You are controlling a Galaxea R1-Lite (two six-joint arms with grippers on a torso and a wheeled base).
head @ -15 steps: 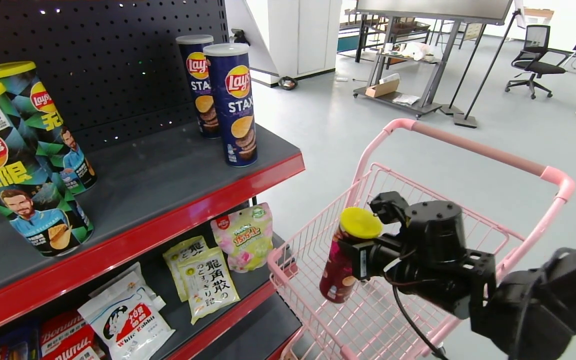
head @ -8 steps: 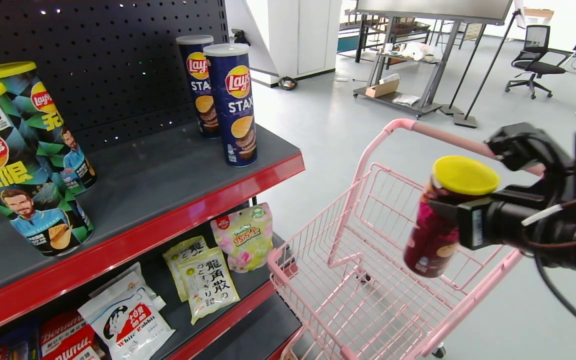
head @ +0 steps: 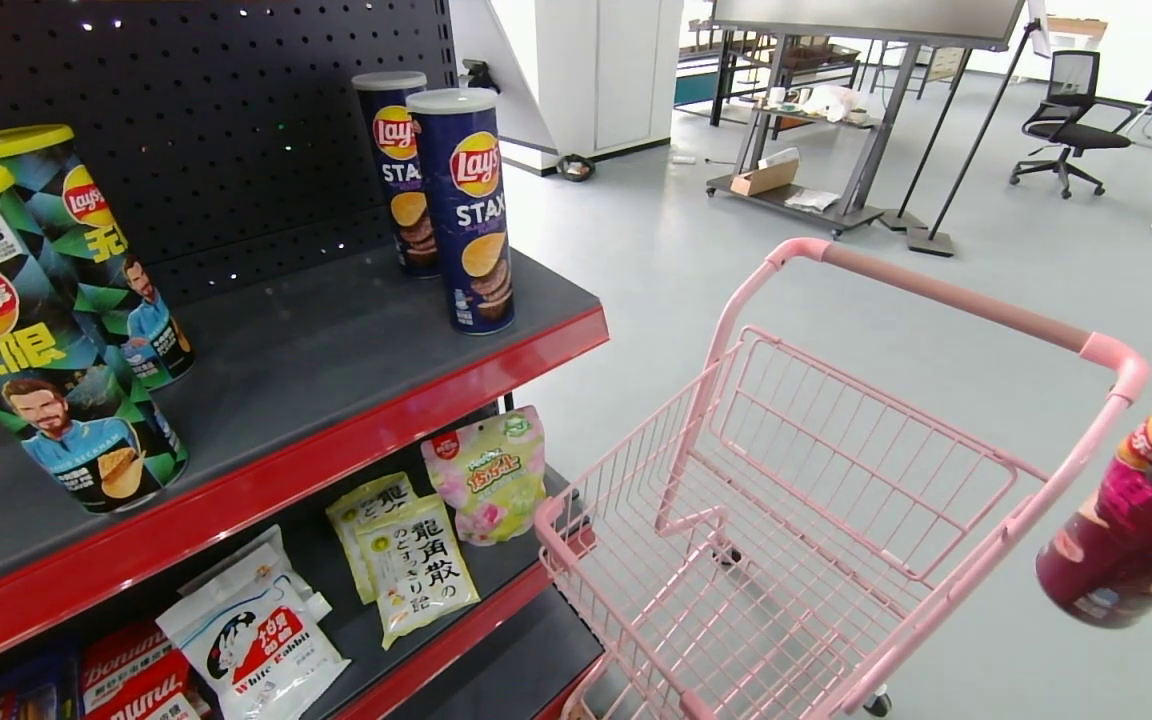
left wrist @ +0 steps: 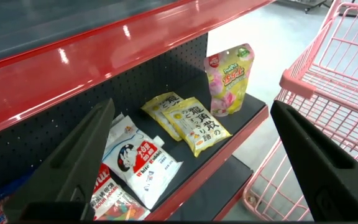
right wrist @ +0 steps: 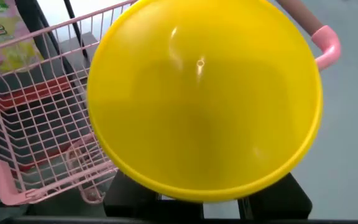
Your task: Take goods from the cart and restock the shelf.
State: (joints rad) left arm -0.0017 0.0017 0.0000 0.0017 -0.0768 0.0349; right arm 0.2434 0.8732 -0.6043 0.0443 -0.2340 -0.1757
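Chip can (head: 1126,540) hangs at 3 o'clock of the cart (head: 946,290), clamped in my right gripper (right wrist: 204,206); my left gripper (left wrist: 191,152) gapes wide.

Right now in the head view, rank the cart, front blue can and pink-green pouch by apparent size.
1. cart
2. front blue can
3. pouch, though it sits farther off, so its true size is unsure.
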